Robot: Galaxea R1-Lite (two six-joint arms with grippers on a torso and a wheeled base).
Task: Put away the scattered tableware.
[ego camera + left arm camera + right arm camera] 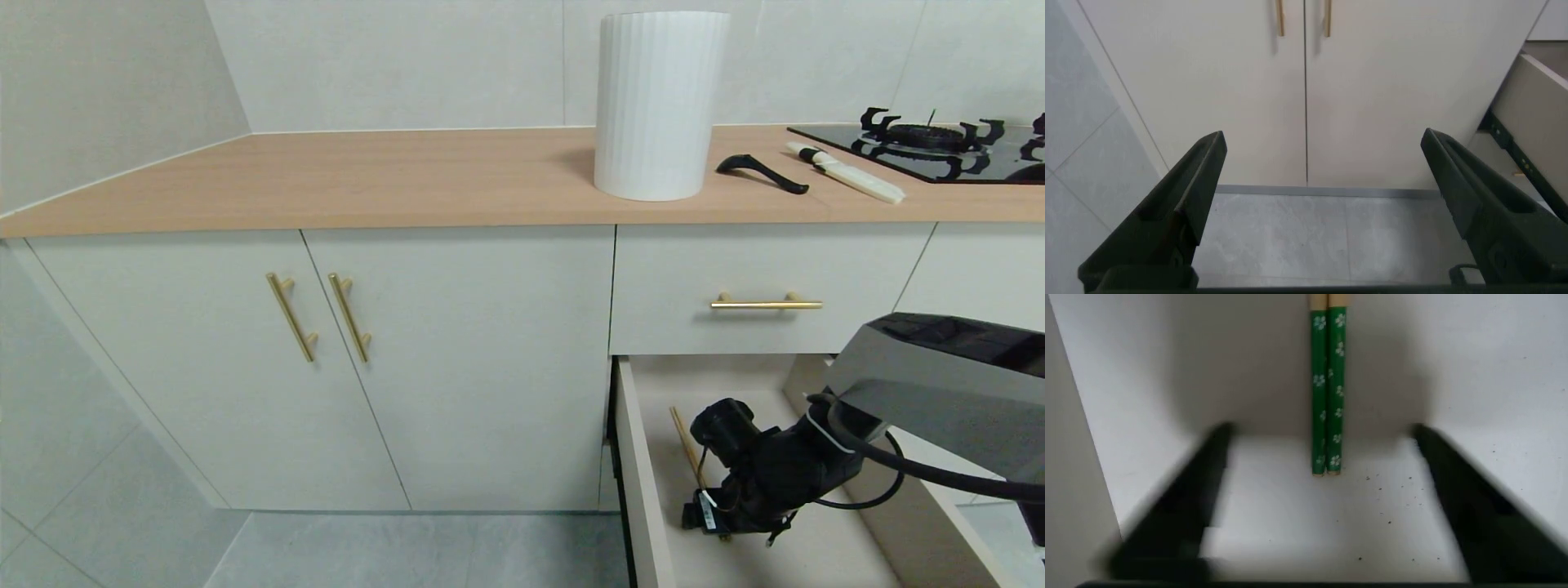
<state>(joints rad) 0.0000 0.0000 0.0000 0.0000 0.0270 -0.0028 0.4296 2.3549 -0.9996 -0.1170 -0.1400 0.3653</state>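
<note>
Green, flower-printed ends of the chopsticks (1328, 384) read clearly in my right wrist view, the pair lying side by side on the floor of the open drawer (641, 474); my head view gives them as a thin tan line beside the wrist. The right gripper (1321, 439) sits low inside the drawer, jaws spread either side of the pair, gripping nothing. The left gripper (1323, 143) hangs released, facing the closed cabinet doors (1306, 73).

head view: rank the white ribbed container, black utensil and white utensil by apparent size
1. white ribbed container, by far the largest
2. white utensil
3. black utensil, slightly shorter

The two utensils lie about equally far from the camera.
</note>
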